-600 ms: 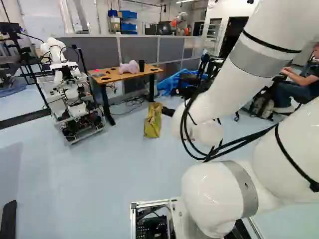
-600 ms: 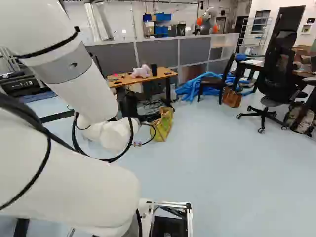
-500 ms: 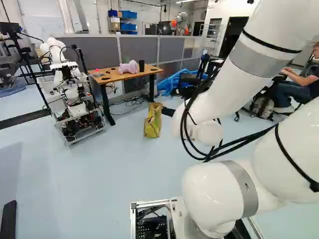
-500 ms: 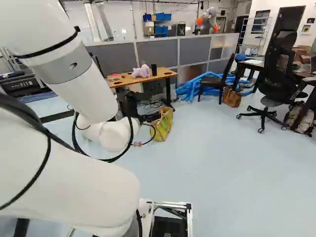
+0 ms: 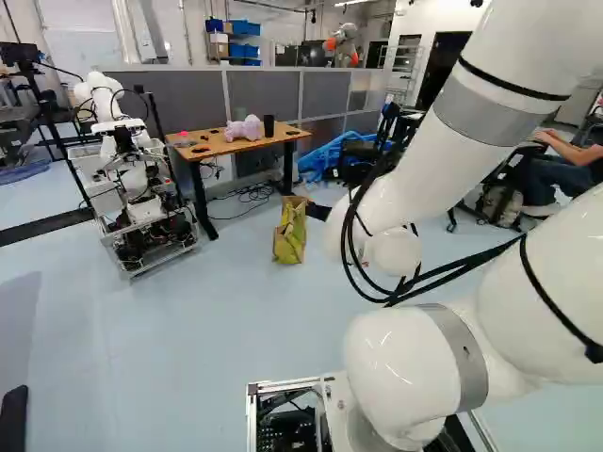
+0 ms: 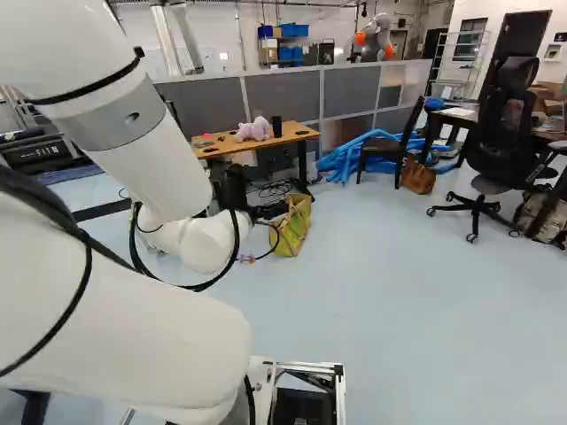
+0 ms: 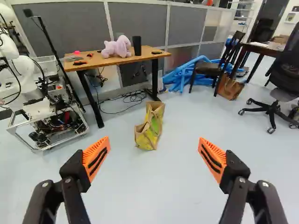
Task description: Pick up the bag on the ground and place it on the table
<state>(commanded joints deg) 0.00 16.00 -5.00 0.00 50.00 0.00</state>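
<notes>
Across the smooth, pale blue floor [image 7: 154, 186], your jointed white arm [image 6: 168, 150] reached ahead. Beyond stood the wooden-topped, black-legged table [image 7: 96, 62]. Your yellow-and-brown, soft-sided bag [image 7: 150, 130] was on the floor, on the near side of the table and ahead of your two-fingered black gripper [image 5: 318, 212] — its jaws wide apart, nothing between them. On the tabletop were a pale purple plush toy [image 7: 117, 48] and — just beside it — a black cylinder [image 7: 137, 45].

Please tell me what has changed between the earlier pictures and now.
The base has moved slightly, apparently forward: the yellow bag and the office chair now show a little lower in the right base view. The arm keeps its pose on its lowest joint. The bag remains standing on the floor, not taken hold of.
</notes>
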